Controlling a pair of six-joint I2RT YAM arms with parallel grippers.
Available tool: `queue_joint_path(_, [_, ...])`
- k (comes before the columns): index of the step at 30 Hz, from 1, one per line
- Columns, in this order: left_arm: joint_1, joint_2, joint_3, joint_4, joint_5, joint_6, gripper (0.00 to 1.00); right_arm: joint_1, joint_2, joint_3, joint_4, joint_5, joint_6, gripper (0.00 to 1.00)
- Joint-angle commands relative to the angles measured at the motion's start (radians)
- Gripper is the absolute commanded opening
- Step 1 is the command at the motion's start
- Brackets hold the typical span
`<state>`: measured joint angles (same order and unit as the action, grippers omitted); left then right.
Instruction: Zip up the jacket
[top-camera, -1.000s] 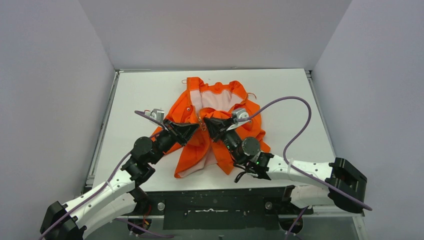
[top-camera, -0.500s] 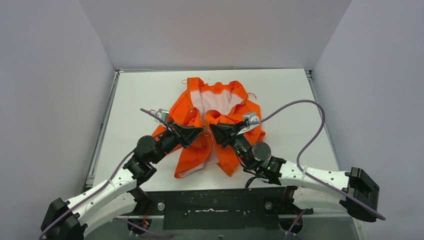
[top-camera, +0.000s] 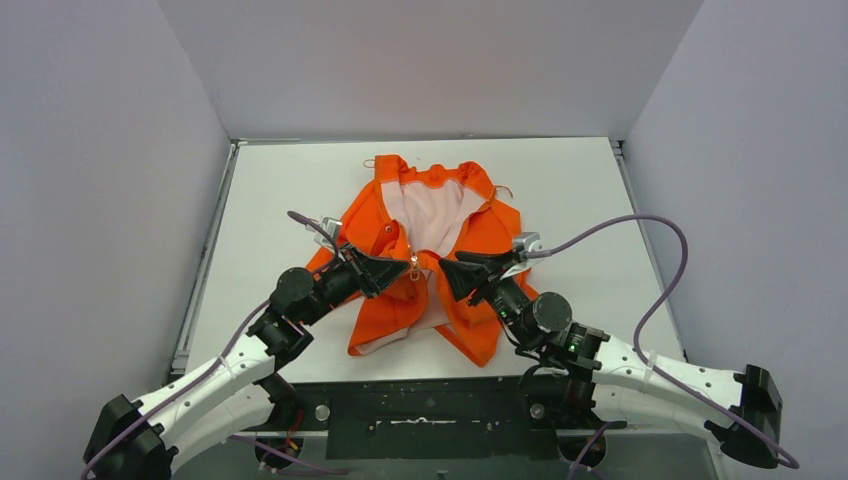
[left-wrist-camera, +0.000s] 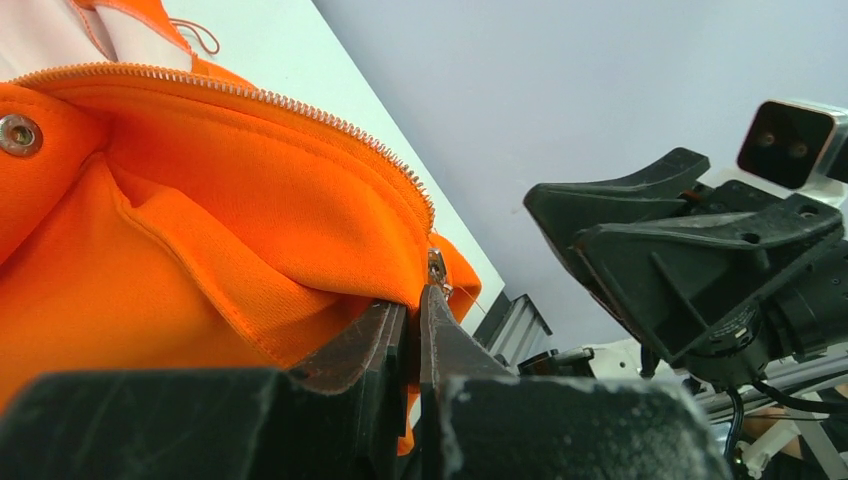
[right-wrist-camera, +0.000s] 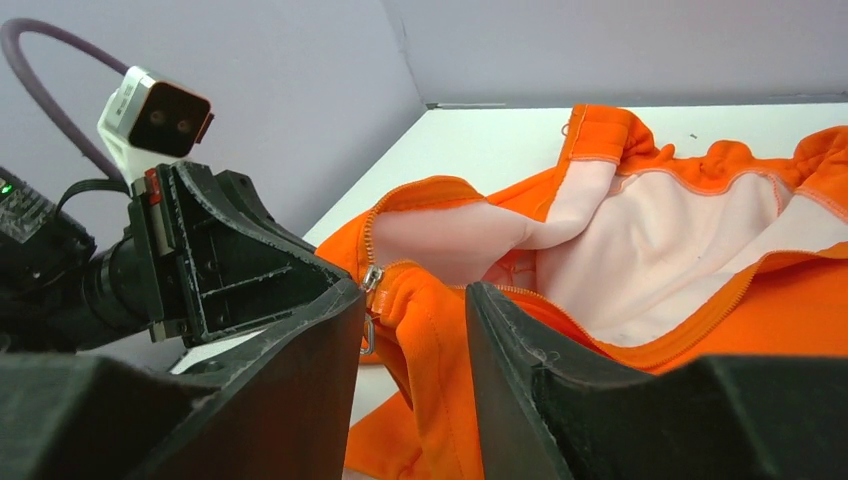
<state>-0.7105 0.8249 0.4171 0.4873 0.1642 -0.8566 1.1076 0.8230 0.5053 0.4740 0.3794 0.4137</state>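
The orange jacket (top-camera: 492, 232) lies open in the middle of the table, its pale lining (top-camera: 432, 212) showing. My left gripper (top-camera: 402, 268) is shut on the jacket's left front edge just below the metal zipper slider (left-wrist-camera: 437, 268); the zipper teeth (left-wrist-camera: 250, 95) run up and away from it. In the left wrist view the left gripper (left-wrist-camera: 413, 305) pinches orange fabric. My right gripper (top-camera: 452, 275) is open and faces the left one. In the right wrist view the right gripper (right-wrist-camera: 415, 315) is empty, short of a fold of orange fabric (right-wrist-camera: 440, 340), with the slider (right-wrist-camera: 373, 278) by its left finger.
The white table (top-camera: 270, 190) is walled by grey panels at the left, back and right. A purple cable (top-camera: 640, 230) arcs over the right side of the table. The table's near edge has a black rail (top-camera: 430, 410).
My right gripper has drawn back toward the near right, away from the collar. My left gripper has shifted a little right, holding the jacket edge. The jacket's lower front has spread.
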Motion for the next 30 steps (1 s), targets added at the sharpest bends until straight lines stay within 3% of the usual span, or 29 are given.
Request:
queue_joint_path(1, [0.013, 0.009, 0.043, 0.039, 0.041, -0.032, 0.0, 0.004, -0.055, 0.03, -0.124, -0.083, -0.13, 0.44])
queue_joint_path(10, [0.031, 0.04, 0.045, 0.029, 0.087, -0.064, 0.0, 0.009, -0.034, 0.131, -0.297, -0.465, -0.547, 0.57])
queue_joint_path(17, [0.04, 0.038, 0.057, -0.018, 0.106, -0.077, 0.0, 0.044, -0.004, 0.152, -0.344, -0.515, -0.893, 0.6])
queue_joint_path(21, [0.043, 0.036, 0.061, -0.041, 0.118, -0.088, 0.0, 0.117, 0.02, 0.155, -0.352, -0.418, -1.097, 0.62])
queue_joint_path(30, [0.049, 0.038, 0.055, -0.037, 0.138, -0.107, 0.0, 0.267, 0.14, 0.128, -0.227, -0.003, -1.409, 0.62])
